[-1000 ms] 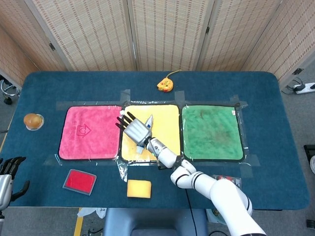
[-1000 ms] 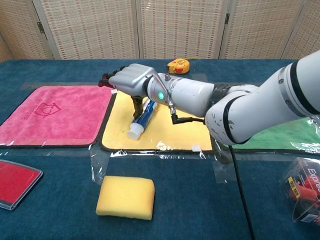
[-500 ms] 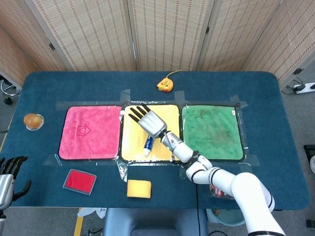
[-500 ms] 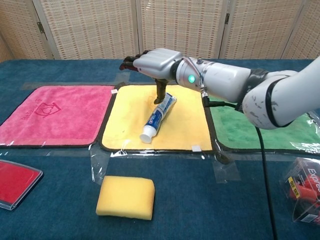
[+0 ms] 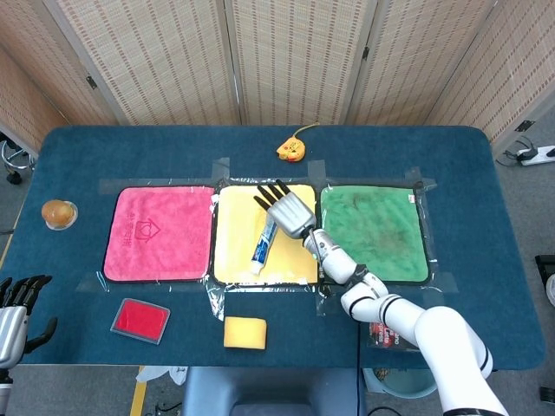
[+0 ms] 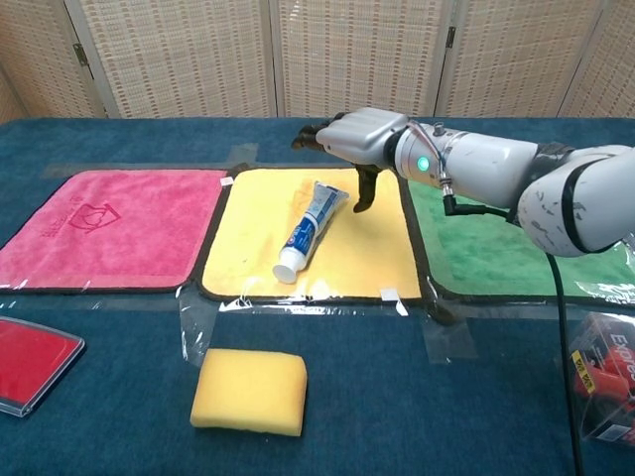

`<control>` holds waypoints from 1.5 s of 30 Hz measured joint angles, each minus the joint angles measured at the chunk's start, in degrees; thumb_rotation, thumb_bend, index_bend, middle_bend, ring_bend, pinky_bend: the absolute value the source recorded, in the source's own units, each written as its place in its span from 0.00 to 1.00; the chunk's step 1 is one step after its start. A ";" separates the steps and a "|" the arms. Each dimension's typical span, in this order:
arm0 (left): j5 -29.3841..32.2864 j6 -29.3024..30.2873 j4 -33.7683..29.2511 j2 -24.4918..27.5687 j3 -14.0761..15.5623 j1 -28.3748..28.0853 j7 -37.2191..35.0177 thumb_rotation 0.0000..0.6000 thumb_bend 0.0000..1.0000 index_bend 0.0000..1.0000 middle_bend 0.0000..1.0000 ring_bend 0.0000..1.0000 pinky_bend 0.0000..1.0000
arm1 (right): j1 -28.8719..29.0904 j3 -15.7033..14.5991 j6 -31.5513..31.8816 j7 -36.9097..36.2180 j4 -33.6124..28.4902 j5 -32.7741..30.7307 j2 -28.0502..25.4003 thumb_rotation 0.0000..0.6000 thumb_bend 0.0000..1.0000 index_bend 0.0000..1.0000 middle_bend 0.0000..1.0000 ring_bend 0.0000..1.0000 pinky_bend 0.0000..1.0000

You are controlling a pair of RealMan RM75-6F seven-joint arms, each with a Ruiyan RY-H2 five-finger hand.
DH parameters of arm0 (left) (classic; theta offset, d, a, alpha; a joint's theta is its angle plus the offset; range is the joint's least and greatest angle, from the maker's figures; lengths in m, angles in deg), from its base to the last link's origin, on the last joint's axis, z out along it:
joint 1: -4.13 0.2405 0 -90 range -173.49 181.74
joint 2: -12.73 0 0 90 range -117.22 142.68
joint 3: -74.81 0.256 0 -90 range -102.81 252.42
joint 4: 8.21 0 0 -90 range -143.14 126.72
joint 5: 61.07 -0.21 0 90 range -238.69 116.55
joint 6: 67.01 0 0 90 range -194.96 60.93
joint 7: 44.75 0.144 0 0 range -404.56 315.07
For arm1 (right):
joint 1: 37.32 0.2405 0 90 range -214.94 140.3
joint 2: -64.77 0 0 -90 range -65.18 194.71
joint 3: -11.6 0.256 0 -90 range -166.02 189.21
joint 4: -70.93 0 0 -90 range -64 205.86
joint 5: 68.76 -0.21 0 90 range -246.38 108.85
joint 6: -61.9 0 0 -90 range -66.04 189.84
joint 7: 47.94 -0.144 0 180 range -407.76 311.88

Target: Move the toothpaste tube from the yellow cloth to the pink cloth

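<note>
Yellow cloth (image 6: 362,260) under toothpaste tube (image 6: 308,231)

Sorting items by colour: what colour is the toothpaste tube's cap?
White; the toothpaste tube cap shows best in the chest view.

Silver robot hand (image 6: 363,136), apparently black-fingered

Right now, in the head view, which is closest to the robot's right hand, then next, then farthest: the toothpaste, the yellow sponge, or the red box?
From the right hand:
1. Toothpaste tube, just to its left on the yellow cloth.
2. Yellow sponge, near the table's front edge.
3. Red box, front left, below the pink cloth.
</note>
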 measured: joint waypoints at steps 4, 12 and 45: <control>0.09 0.03 0.12 -0.01 0.05 0.12 -0.12 1.00 0.40 0.19 0.19 0.15 0.08 | 1.02 -0.27 -0.71 -1.66 3.51 0.65 2.27 1.00 0.21 0.00 0.00 0.00 0.00; 0.34 -0.07 0.29 -0.02 0.14 0.30 -0.24 1.00 0.40 0.19 0.19 0.15 0.08 | 3.92 -1.12 -1.45 -5.60 10.58 3.30 6.86 1.00 0.21 0.00 0.00 0.00 0.00; 0.55 0.22 2.06 -0.25 0.34 1.25 -2.31 1.00 0.40 0.19 0.19 0.15 0.08 | 14.29 1.63 -0.99 -9.28 21.30 4.52 16.93 1.00 0.21 0.00 0.00 0.00 0.00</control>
